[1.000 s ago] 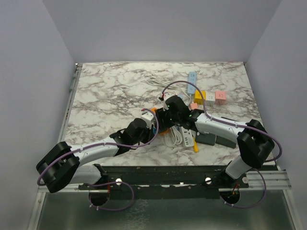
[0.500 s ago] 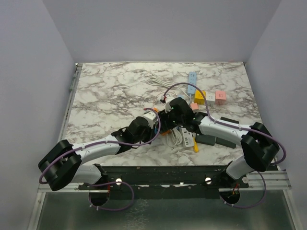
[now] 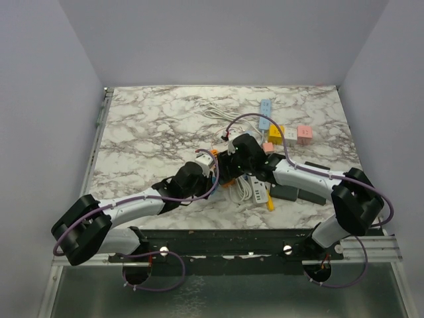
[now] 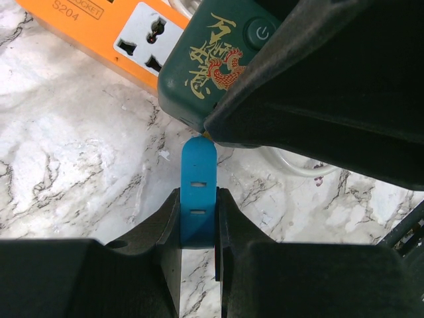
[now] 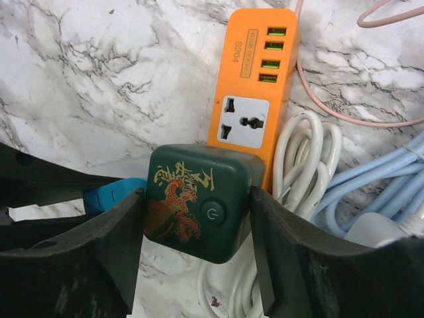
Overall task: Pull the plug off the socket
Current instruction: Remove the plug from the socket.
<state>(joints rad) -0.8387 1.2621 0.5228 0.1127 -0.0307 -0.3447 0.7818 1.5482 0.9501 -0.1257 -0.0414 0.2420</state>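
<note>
The left end effector (image 4: 199, 213) is closed narrowly on a flat blue plug (image 4: 199, 177) of smooth plastic with a rounded tip and two small slots. The right end effector (image 5: 197, 225) stands wider, its black fingers clamped on both sides of a dark green socket cube (image 5: 189, 192) with rounded corners, a gold-and-red dragon print and a round power button. The cube sits at the near end of the orange power strip (image 5: 255, 86), overlapping it, with the plug just beside the cube. The left wrist view shows the plug tip meeting the cube's edge – the right wrist view shows only a blue sliver behind a finger. Coiled white cable (image 5: 308, 165) lies just beside the strip on the veined marble counter (image 5: 99, 79).
</note>
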